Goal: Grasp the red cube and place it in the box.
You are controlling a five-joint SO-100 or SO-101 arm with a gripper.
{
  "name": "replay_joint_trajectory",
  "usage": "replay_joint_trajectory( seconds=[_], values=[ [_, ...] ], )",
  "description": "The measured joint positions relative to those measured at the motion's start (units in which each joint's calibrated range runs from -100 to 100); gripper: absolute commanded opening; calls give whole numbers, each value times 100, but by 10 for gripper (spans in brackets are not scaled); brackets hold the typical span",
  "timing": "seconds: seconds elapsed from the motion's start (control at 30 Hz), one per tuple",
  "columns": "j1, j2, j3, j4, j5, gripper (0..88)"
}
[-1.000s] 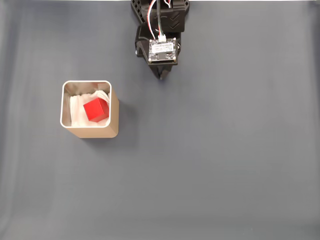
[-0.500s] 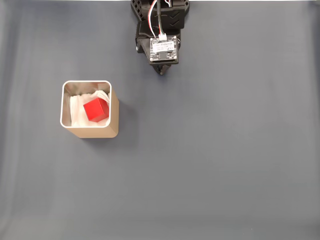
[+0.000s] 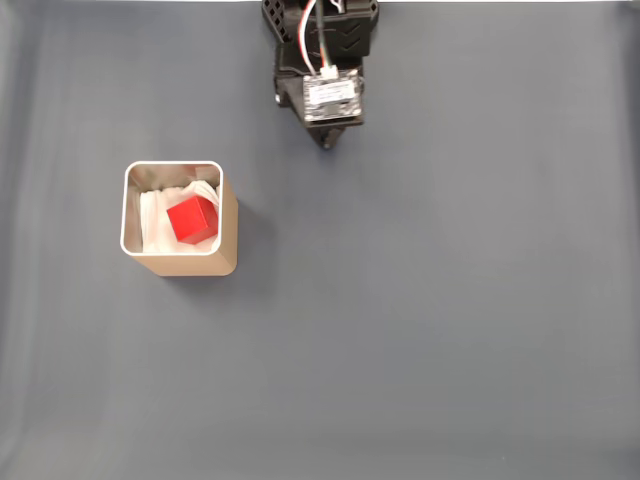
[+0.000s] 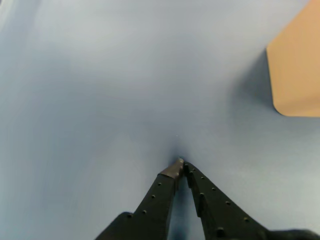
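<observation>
The red cube (image 3: 192, 219) lies inside the tan box (image 3: 228, 224), on its white lining, at the left of the fixed view. My gripper (image 3: 326, 144) is folded back at the top centre of that view, far from the box and up to its right. In the wrist view the two black fingers meet at their tips, so my gripper (image 4: 180, 163) is shut with nothing in it, low over the blue-grey cloth. A tan side of the box (image 4: 295, 70) shows at the right edge of the wrist view.
A plain blue-grey cloth (image 3: 430, 320) covers the whole table. The arm's black base (image 3: 320, 30) stands at the top centre edge.
The gripper has drawn back a little toward the arm's base at the top. The cube and the box have not moved.
</observation>
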Motion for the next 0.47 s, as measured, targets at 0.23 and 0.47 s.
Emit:
replay_joint_trajectory(
  seconds=[0.23,0.47],
  values=[
    [-60,0,0,49,5,7],
    [-60,0,0,49,5,7]
  ],
)
